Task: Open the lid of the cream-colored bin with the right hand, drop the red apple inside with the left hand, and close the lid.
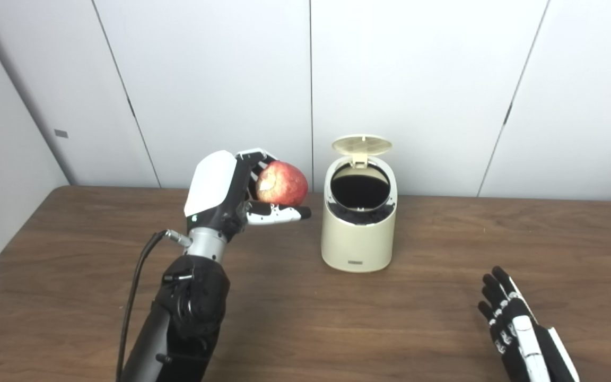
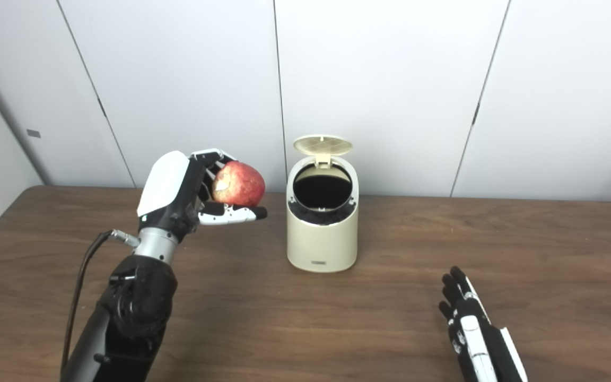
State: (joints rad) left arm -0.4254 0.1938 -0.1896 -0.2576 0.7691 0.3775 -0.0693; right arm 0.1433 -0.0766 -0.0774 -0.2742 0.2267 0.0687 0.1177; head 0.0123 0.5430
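Note:
The cream-colored bin (image 1: 357,233) stands upright at the middle of the wooden table (image 1: 72,276). Its round lid (image 1: 361,145) is swung up behind the dark opening. My left hand (image 1: 231,191) is raised above the table, just left of the bin at about rim height, shut on the red apple (image 1: 282,183); the thumb lies under the fruit. A pale patch shows on the apple's left side. My right hand (image 1: 517,329) hovers above the table's front right, well clear of the bin, fingers stretched out flat and holding nothing.
White wall panels (image 1: 417,79) rise close behind the bin along the table's far edge. A black cable (image 1: 136,286) loops from my left wrist down beside the forearm. Bare wood lies between the bin and my right hand.

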